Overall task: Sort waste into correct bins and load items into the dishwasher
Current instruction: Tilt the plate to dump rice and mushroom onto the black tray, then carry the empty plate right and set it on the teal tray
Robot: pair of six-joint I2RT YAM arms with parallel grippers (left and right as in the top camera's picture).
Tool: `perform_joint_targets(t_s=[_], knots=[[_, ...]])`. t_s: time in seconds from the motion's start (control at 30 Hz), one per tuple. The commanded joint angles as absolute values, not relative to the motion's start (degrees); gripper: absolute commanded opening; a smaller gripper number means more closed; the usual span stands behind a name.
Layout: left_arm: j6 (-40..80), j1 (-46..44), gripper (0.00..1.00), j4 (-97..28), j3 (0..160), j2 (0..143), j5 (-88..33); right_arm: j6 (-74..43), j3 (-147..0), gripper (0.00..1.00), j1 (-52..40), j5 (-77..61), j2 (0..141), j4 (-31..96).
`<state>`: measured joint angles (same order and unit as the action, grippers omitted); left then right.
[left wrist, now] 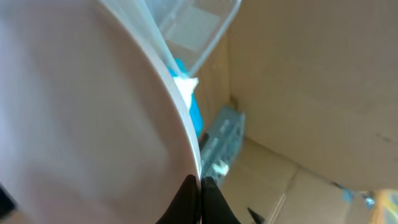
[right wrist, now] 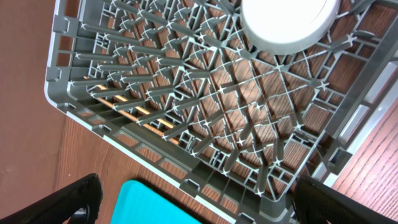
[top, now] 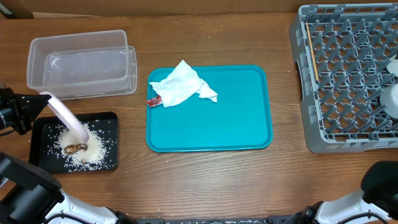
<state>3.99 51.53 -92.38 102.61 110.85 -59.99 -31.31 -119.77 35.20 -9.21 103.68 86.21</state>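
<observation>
Over black tray (top: 43, 127) at table's (top: 286, 180) near-left corner: white plate (top: 65, 118) tipped steeply, lower rim down among white crumbs (top: 90, 149), brown food scrap (top: 76, 148) just beside that rim. Grip: left gripper (left wrist: 200, 200) clamped on plate's upper rim.

Step in hand, by judgement: tipping leftovers off plate into tray. To do well:
- keep lower rim inside tray walls
- hold tilt until clean
- avoid dragging rim through pile and pushing crumbs over near wall
- lift straight up before any swing right

Just behind tray, toward far-left corner: clear tub (top: 81, 62). Keep plate's upper edge and wrist off its front wall.

Mid-table: teal tray (top: 249, 118), with crumpled napkin (top: 183, 84) and red wrapper (top: 153, 101) at its far-left corner. Narrow lane of bare wood between black tray and teal tray.

At right edge: dish rack (top: 348, 74), chopsticks (top: 311, 53) along its left side, white dishes (top: 392, 96) at its right.

Off rack's near side: right gripper (right wrist: 199, 202) spread wide, empty. Possible crowding there on plate's arrival.
</observation>
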Motion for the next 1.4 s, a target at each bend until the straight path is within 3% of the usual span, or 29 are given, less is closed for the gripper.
perform_joint_targets(t_s=[0.0,0.13,0.23,0.43,0.8,1.03,1.17,1.37], knots=[[-5.45,51.75,0.04,-94.00,102.13,110.37,-67.64,-31.55,-120.03,1.00,35.38,-9.45,103.37,86.02],[-4.60,51.79,0.04,-92.40,101.91,110.39,-68.40,-31.55,-120.03,1.00,35.38,-9.45,103.37,86.02],[2.70,51.79,0.04,-91.94,101.67,110.39,-61.93,-31.55,-120.03,1.00,35.38,-9.45,103.37,86.02],[-5.58,51.75,0.04,-96.88,101.43,110.19,-65.17,-31.55,-120.03,1.00,35.38,-9.45,103.37,86.02],[-5.98,44.71,0.04,-96.86,100.90,101.06,-65.63,-31.55,-120.03,1.00,35.38,-9.45,103.37,86.02],[-5.98,25.39,0.04,-96.23,100.90,94.65,-62.83,-31.55,-120.03,1.00,35.38,-9.45,103.37,86.02],[-0.32,9.85,0.04,-88.44,100.86,94.65,-60.99,-31.55,-120.03,1.00,35.38,-9.45,103.37,86.02],[25.21,-15.55,0.04,-70.76,100.86,96.33,-29.41,-31.55,-120.03,1.00,35.38,-9.45,103.37,86.02]])
